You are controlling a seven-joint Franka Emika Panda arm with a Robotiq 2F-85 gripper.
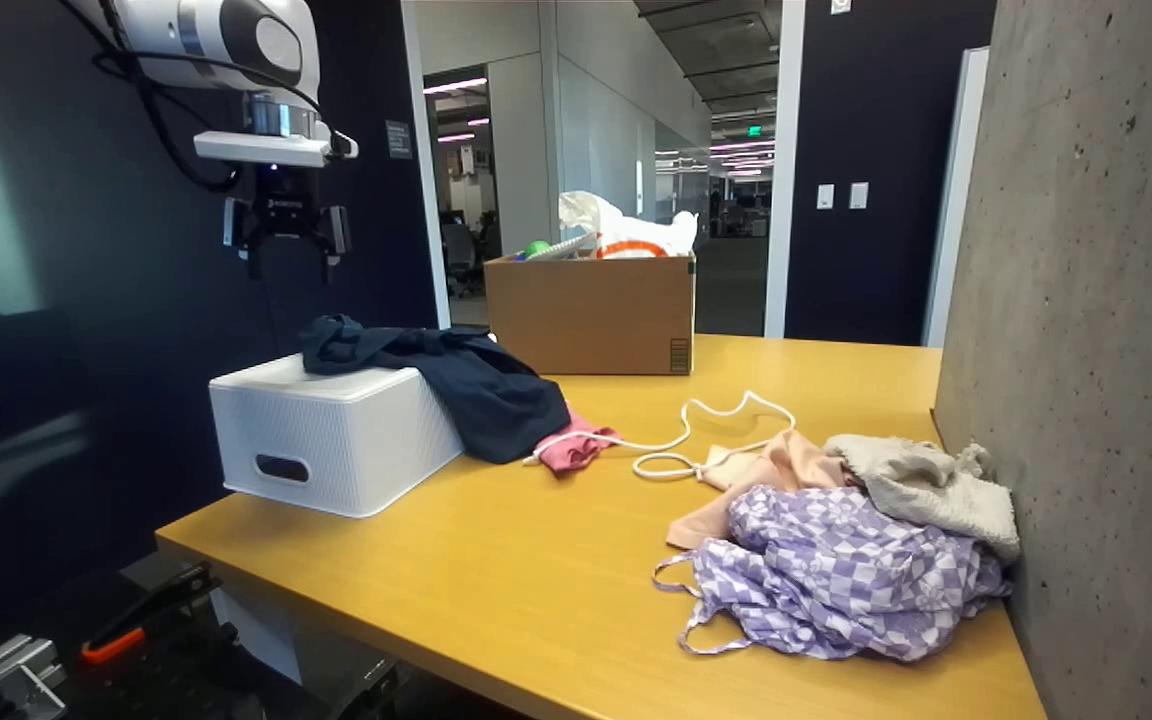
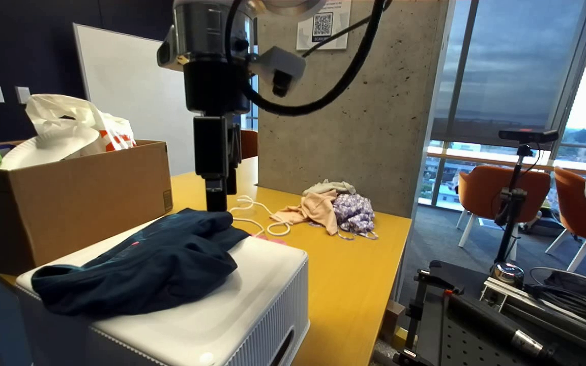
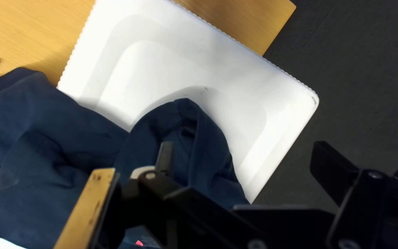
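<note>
My gripper [image 1: 290, 266] is open and empty. It hangs above the white ribbed box [image 1: 286, 440] and apart from it in an exterior view. It also shows side-on in an exterior view [image 2: 217, 198]. In the wrist view the spread fingers [image 3: 244, 154] show nothing between them but background. A dark navy cloth [image 1: 466, 375] is the nearest thing below. It lies crumpled over the box's closed top [image 2: 267, 264] and hangs down one side to the table. In the wrist view the navy cloth [image 3: 47, 145] passes beneath one finger. A pink cloth [image 1: 576, 447] is partly hidden under the navy cloth.
A full cardboard box [image 1: 591, 315] stands behind on the yellow table [image 1: 536, 560]. A white cord [image 1: 671, 455] lies loosely on it. Purple checked [image 1: 836, 580], peach [image 1: 786, 465] and grey-beige cloths [image 1: 926, 485] lie heaped against a concrete pillar [image 1: 1096, 350].
</note>
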